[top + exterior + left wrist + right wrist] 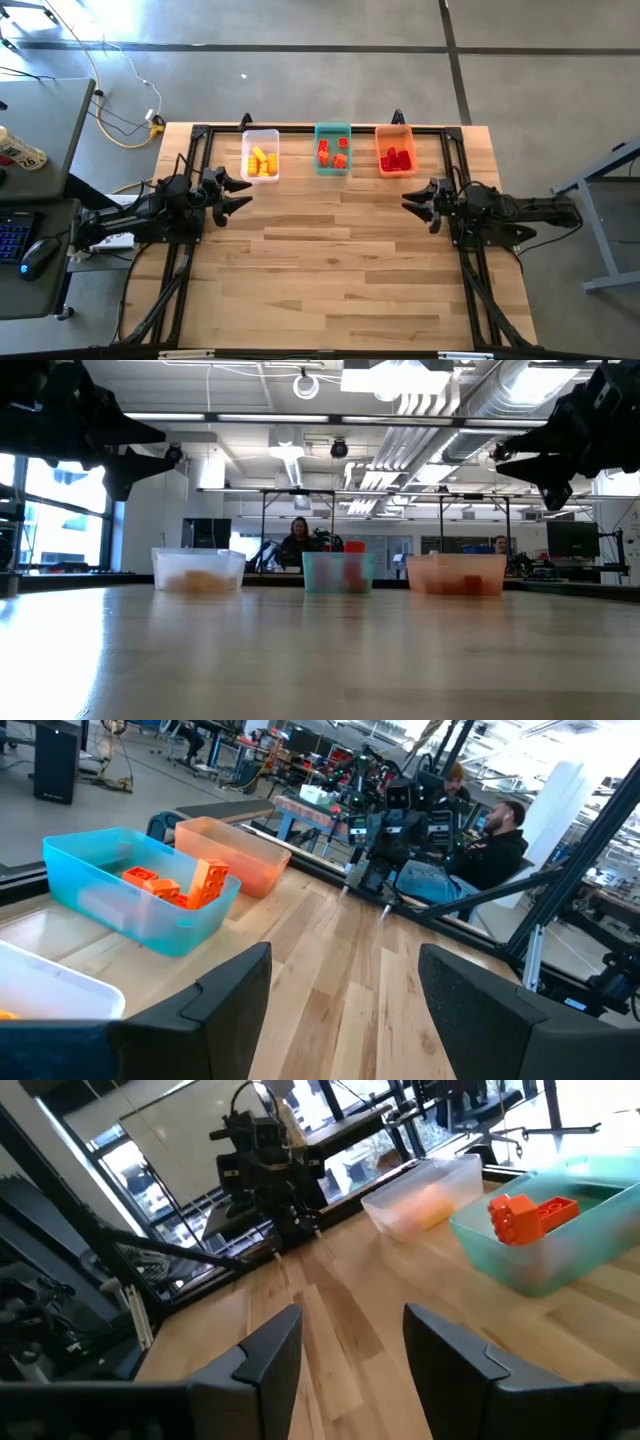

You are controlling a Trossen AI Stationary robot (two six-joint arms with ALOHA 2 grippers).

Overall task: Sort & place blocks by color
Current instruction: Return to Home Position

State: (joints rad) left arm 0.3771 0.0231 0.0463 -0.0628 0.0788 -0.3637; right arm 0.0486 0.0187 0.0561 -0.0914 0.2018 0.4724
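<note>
Both arms are held low at the sides of the table [340,270], raised off the wood. The left gripper [243,194] and the right gripper [415,208] are pointed inward at each other, well apart. On each, the fingers are spread with nothing between them.

Along the far edge, yellow blocks [261,162] are heaped in the clear bin [246,172], orange blocks [332,152] in the teal bin [332,128], and red blocks [396,159] in the orange bin [393,129]. The bricks are jumbled, so no shared long axis can be told.
</note>
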